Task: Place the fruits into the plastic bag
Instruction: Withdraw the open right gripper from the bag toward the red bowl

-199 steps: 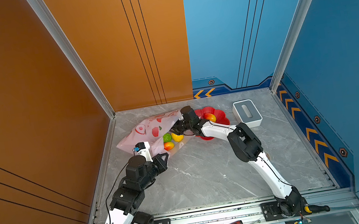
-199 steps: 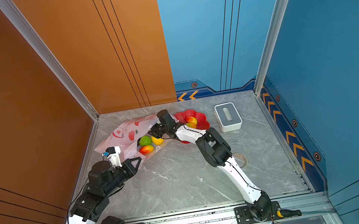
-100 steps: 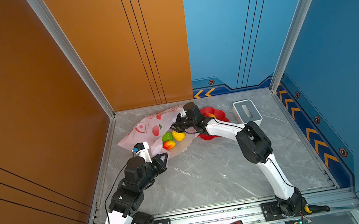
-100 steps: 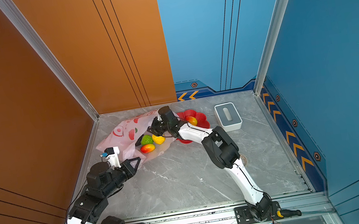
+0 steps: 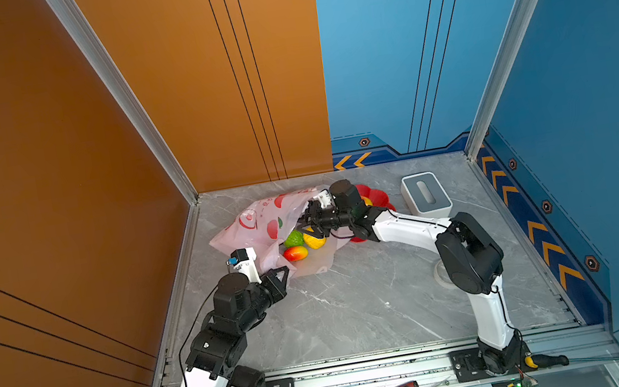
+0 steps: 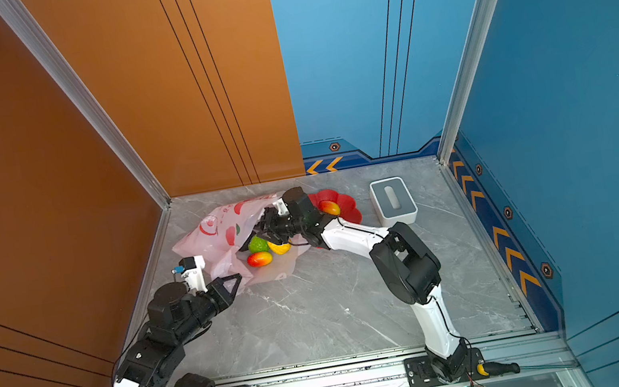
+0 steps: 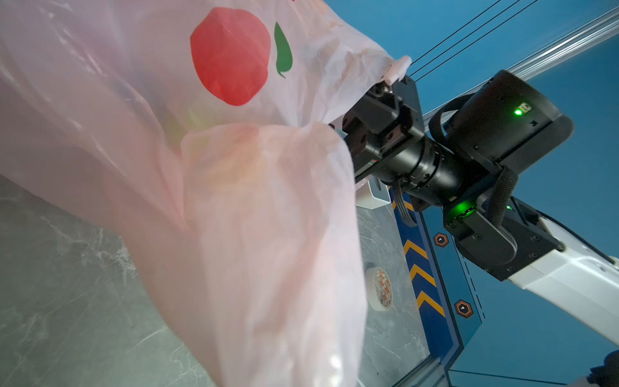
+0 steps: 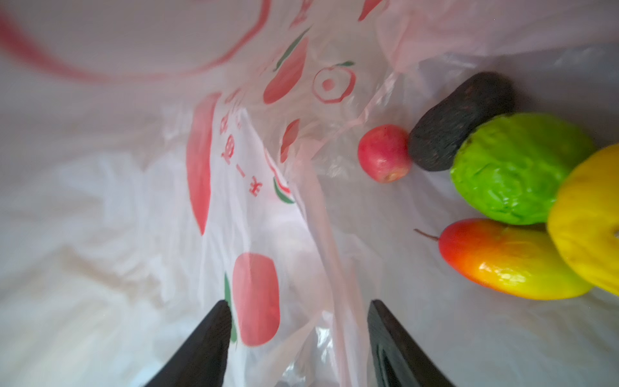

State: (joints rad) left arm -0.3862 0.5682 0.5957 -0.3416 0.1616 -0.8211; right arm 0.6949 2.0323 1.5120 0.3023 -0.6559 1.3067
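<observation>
Pink bag (image 5: 258,223) held open, right gripper (image 8: 298,303) now inside its mouth.
Since a second ago the right gripper rose and drew back; its jaws stand wide and empty. Left gripper (image 5: 283,275) is closed on the bag edge. Five fruits (image 8: 516,167) lie inside near the mouth; one mango (image 6: 329,208) still waits in the dish (image 6: 349,213).

plastic bag (image 5: 258,228) is see-through pale pink with red fruit prints and green leaves; lemon (image 5: 314,241) yellow, mango (image 5: 295,253) red fading to yellow, avocado (image 8: 462,120) near-black, apple (image 8: 383,153) pinkish red; dish (image 6: 347,205) red; bench (image 5: 358,300) grey marble
</observation>
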